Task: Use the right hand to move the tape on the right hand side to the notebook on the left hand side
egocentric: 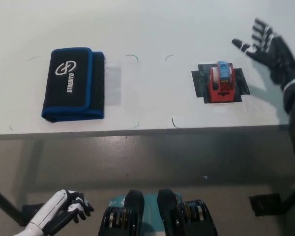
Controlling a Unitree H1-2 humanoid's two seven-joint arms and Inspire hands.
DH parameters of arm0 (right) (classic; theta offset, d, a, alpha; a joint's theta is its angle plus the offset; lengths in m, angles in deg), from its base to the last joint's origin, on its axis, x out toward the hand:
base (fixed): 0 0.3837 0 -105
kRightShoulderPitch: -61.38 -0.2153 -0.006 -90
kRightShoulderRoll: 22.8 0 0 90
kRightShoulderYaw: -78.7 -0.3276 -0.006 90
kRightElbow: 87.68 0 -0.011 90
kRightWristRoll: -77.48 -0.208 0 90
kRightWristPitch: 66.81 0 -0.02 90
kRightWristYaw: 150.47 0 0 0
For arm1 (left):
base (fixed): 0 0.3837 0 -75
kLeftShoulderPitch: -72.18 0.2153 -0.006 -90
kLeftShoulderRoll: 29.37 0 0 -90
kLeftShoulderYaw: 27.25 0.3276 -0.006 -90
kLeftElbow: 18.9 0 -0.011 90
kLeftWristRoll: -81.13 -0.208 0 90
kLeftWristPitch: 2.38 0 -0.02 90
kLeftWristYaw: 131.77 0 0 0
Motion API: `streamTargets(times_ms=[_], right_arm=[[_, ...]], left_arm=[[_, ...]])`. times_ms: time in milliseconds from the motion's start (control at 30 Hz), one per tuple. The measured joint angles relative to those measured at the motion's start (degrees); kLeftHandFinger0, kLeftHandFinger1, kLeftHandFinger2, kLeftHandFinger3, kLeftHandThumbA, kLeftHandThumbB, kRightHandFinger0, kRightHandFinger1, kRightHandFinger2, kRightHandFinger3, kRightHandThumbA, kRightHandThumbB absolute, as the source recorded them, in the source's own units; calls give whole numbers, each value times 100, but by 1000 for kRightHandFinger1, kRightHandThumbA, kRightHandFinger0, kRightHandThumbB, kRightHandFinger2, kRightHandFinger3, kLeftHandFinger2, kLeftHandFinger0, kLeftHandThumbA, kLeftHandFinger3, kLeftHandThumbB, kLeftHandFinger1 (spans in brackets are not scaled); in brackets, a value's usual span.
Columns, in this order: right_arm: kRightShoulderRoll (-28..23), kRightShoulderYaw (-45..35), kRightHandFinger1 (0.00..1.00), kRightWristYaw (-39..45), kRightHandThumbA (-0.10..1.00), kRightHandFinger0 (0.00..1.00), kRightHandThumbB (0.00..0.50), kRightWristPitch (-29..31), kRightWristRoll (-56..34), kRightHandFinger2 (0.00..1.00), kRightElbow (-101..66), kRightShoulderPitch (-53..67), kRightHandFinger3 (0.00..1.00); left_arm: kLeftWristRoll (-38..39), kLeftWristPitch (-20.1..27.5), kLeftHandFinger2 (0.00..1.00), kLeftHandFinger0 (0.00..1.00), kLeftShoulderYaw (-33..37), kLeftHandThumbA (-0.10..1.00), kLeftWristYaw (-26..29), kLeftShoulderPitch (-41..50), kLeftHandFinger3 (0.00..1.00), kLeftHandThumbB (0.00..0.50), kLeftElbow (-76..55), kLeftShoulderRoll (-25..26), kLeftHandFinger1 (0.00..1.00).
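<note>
Head view: the black right hand point(269, 49) is held over the far right of the white surface point(152, 29) with its fingers point(259, 30) spread wide, released and holding nothing. It is clear of the tape point(221, 82), which lies just to its left and a little nearer the front edge. The tape is a red dispenser with a white roll and a blue top piece; it sits upright on a dark square patch point(238, 83) on the right half of the surface, touched by nothing. A small yellow label shows on the dispenser, too small to read.

On the left half of the surface, well apart from the tape, lies the notebook point(73, 83), a black case edged in blue. It carries a white round logo and the word "STREBITO" running along its length. Thin corner marks point(133, 57) are drawn on the bare stretch of surface between the notebook and the tape, and nothing stands between the two.

The white left hand point(64, 211) hangs below the surface edge at the lower left, its dark fingers point(81, 209) loosely curled and holding nothing.
</note>
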Motion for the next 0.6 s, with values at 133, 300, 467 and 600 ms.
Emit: streamTargets(times_ms=[133, 300, 467, 600], right_arm=[[155, -43, 1000, 44, 1000, 1000, 329, 270, -99, 1000, 695, -2, 1000], [249, -89, 1000, 111, 1000, 1000, 307, 547, -205, 1000, 1140, -35, 1000], [282, -181, 1000, 186, 1000, 1000, 290, 802, -327, 1000, 1352, -44, 1000], [343, -208, 1000, 227, 1000, 1000, 267, 1023, -400, 1000, 1476, -42, 1000]], left_arm=[[-18, 25, 499, 384, -42, 832, 2, 4, 602, 83, -2, -6, 417], [-23, 24, 503, 397, -88, 845, 2, 0, 604, 105, -5, -46, 421], [-19, 17, 511, 396, -120, 851, 0, -17, 620, 102, -11, -69, 428], [-20, 9, 511, 413, -124, 884, -1, -19, 623, 137, -15, -69, 431]])
